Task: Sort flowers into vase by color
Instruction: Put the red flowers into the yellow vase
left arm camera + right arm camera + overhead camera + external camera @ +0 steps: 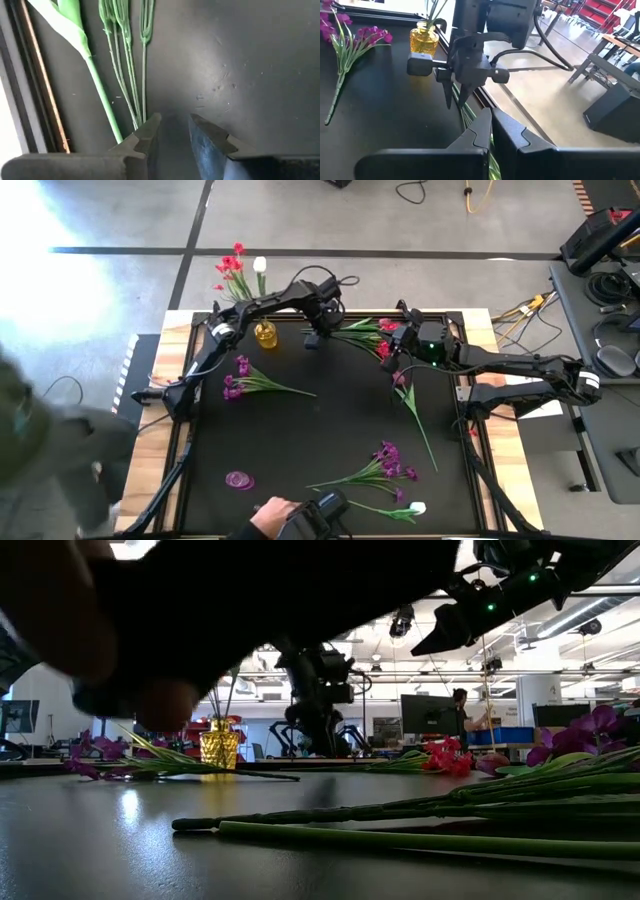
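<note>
Vase (265,334), 11 o'clock: red flowers (233,268), white bud in.
Left gripper (311,340): slightly spread, empty, beside red sprig (372,332) stems.
Right gripper (393,363): pressed together, empty.
Loose: purple sprigs (245,381).

Looking level across the dark table (120,840), you see long green stems (400,825) lying across the foreground, running toward purple blooms (585,732) at the right edge. A blurred dark shape with a person's fingers (165,705) fills the upper left. Farther back a yellow glass vase (219,745) stands upright with thin stems rising from it; purple flowers (100,755) lie to its left. A dark arm (318,690) comes down mid-table, and red blooms (447,758) lie to its right.
</note>
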You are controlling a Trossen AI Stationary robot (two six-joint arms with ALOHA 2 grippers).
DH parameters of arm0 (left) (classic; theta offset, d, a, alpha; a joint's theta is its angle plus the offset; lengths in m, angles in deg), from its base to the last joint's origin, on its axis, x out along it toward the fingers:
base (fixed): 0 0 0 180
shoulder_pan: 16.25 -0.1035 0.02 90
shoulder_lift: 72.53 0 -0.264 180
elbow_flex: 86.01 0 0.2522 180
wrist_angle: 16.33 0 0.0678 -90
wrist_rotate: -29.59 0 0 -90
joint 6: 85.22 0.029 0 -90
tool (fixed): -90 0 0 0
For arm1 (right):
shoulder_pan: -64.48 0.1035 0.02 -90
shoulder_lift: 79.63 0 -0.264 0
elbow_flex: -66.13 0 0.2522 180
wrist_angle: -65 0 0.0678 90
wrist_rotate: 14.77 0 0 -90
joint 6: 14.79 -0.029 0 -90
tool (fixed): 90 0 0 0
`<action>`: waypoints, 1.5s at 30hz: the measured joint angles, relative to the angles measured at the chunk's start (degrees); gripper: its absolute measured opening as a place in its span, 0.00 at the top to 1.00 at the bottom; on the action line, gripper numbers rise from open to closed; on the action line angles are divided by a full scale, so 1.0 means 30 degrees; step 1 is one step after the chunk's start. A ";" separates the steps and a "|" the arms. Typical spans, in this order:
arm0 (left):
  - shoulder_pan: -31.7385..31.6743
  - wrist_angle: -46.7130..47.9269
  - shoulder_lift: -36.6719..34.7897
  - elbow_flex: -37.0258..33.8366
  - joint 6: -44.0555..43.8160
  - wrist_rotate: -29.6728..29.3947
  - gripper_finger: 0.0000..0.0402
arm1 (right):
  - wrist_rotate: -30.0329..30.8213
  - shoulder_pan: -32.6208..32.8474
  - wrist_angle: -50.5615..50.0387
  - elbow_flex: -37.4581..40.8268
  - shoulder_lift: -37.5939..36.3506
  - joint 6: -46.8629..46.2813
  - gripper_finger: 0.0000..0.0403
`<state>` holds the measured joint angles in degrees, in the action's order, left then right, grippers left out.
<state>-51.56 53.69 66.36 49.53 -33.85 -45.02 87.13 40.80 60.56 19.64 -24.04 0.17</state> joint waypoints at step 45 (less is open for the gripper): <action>-0.0181 -0.0355 0.1267 0.1256 -0.1655 -0.3303 0.99 | -0.0037 0.0000 0.0284 0.0015 0.0000 0.0058 0.98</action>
<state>-52.10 52.63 70.16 53.30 -38.82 -54.93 87.02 40.80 61.41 19.68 -24.04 0.35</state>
